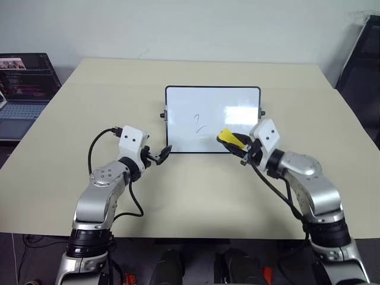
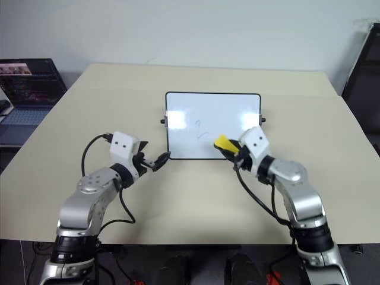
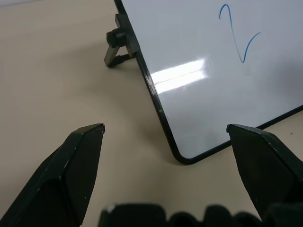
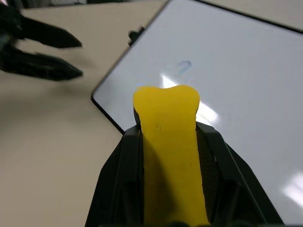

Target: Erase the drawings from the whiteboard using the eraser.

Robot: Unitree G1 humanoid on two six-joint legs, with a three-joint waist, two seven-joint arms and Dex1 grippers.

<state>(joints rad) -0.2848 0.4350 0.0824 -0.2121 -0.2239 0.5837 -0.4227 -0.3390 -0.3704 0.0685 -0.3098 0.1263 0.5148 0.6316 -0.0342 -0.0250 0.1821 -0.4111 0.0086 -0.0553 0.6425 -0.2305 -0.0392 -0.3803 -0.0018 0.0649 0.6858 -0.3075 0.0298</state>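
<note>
The whiteboard (image 1: 212,119) stands propped at the middle of the table, with a thin blue "2" drawing (image 1: 199,123) left of its centre. My right gripper (image 1: 237,147) is shut on the yellow eraser (image 1: 228,139), which sticks out past the fingers over the board's near edge, right of the "2". In the right wrist view the eraser (image 4: 168,142) points at the board (image 4: 246,85). My left gripper (image 1: 163,155) is open just off the board's near-left corner. Its wrist view has that corner (image 3: 182,158) between the two fingers (image 3: 75,161), and the drawing (image 3: 236,40) beyond.
An open laptop (image 1: 24,89) sits on a lower surface off the table's left side. A dark object (image 1: 362,71) stands past the right edge. The beige table (image 1: 190,202) has bare surface around the board and in front of both arms.
</note>
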